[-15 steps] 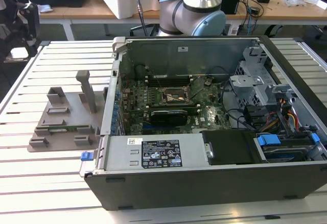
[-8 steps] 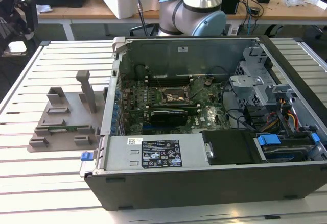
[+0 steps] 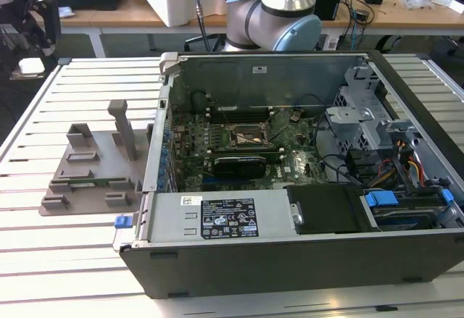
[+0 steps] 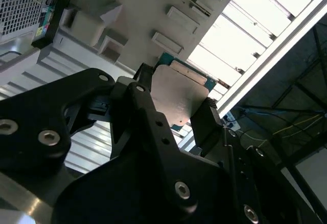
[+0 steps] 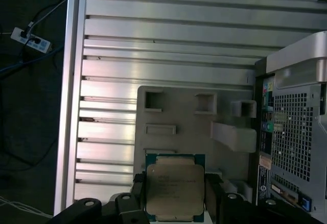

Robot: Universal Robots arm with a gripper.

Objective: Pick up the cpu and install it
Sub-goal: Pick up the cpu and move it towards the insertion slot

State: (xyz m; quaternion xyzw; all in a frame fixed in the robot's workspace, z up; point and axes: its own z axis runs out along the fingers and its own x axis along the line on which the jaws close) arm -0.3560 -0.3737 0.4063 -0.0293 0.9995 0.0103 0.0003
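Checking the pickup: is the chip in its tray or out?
Out: the gripper holds the chip by its edges, clear of the grey tray.

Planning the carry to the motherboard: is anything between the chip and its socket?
The gripper holds the chip above the grey tray. The computer case's end wall stands between tray and socket. The case is open on top, and nothing visible covers the socket.

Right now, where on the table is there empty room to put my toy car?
The table is bare between the grey tray and the near edge, at the exterior view's left, and behind the tray too. Inside the computer case it is crowded with the motherboard and cables.
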